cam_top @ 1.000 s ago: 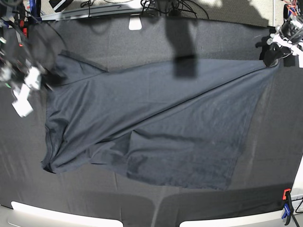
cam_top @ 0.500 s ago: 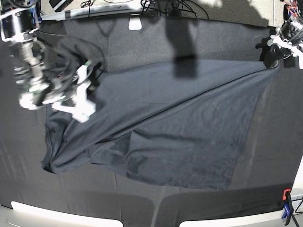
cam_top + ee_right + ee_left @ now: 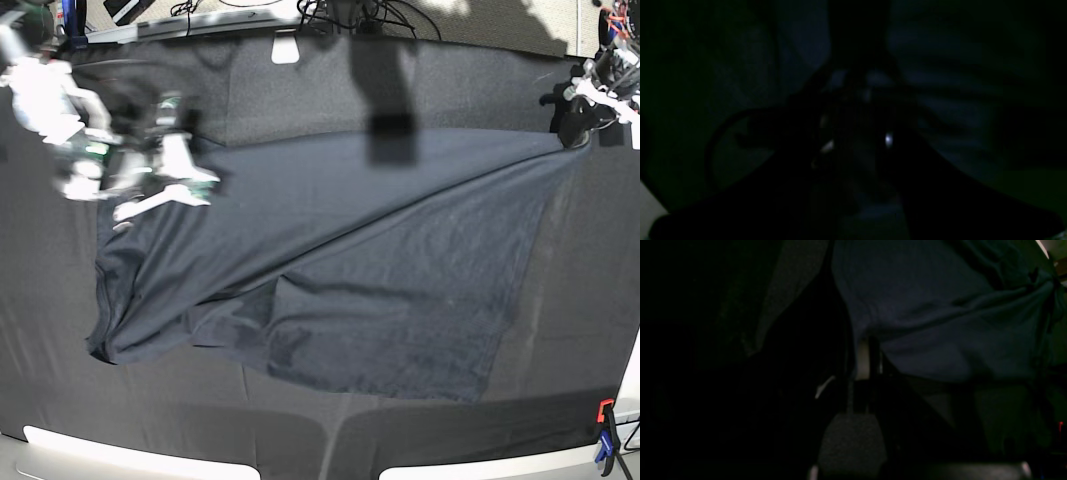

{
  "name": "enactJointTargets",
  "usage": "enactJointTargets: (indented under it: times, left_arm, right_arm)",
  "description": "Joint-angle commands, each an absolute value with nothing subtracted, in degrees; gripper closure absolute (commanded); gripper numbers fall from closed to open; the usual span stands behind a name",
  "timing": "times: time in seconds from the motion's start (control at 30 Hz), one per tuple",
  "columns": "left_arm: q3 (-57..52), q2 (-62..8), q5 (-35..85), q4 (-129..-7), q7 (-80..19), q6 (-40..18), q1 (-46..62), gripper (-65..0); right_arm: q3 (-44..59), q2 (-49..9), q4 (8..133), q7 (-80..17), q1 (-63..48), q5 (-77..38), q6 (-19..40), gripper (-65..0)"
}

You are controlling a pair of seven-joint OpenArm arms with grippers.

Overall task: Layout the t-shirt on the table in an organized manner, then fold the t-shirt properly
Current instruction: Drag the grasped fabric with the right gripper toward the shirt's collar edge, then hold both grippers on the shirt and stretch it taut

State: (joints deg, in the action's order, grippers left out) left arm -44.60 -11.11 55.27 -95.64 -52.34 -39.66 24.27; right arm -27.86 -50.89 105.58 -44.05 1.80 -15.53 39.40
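Note:
The dark charcoal t-shirt (image 3: pixel 340 270) lies spread across the black table (image 3: pixel 60 380), with a diagonal crease and a folded-over flap at its lower middle. At the far right corner my left gripper (image 3: pixel 575 128) is shut on the shirt's edge. The left wrist view shows the pale fingers (image 3: pixel 863 360) pinching the t-shirt (image 3: pixel 940 323), which hangs in folds. My right gripper (image 3: pixel 160 180) is a blur over the shirt's upper left part, near the sleeve. The right wrist view is too dark to show its jaws; only dim t-shirt fabric (image 3: pixel 957 110) surrounds them.
A white object (image 3: pixel 287 47) lies at the table's back edge, with cables behind it. A red and blue clamp (image 3: pixel 605 440) grips the front right corner. Pale table edge (image 3: pixel 120 455) shows along the front. A dark shadow (image 3: pixel 390 110) falls across the shirt's top.
My right arm swung in from the far left onto the shirt's upper left part and is still moving. The fabric by the sleeve has not visibly shifted. The left gripper held still.

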Motion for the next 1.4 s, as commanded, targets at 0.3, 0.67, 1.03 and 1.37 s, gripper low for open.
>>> enactJointTargets:
  times: [0.3, 0.67, 1.03, 1.37]
  left_arm:
    - [-45.0, -11.7, 56.4, -96.5, -50.9, -40.0, 24.5, 0.0]
    - [-44.9, -11.3, 56.4, -96.5, -50.9, -40.0, 24.4, 0.0]
    - [-45.0, -11.3, 56.4, -96.5, -50.9, -40.0, 24.5, 0.0]
    - [-45.0, -11.3, 56.5, -96.5, -50.9, -40.0, 24.5, 0.0]
  right_arm:
    - [-27.3, -55.4, 113.3, -49.5, 0.1, -21.7, 38.3, -16.5]
    - [-27.3, -60.6, 118.5, -49.2, -14.1, -11.9, 38.3, -16.5]
    - [-27.4, -60.4, 111.6, -45.0, -17.8, -3.9, 25.9, -16.5]
    - [-27.4, -59.5, 107.0, -41.2, -18.0, 2.6, 25.7, -16.5]
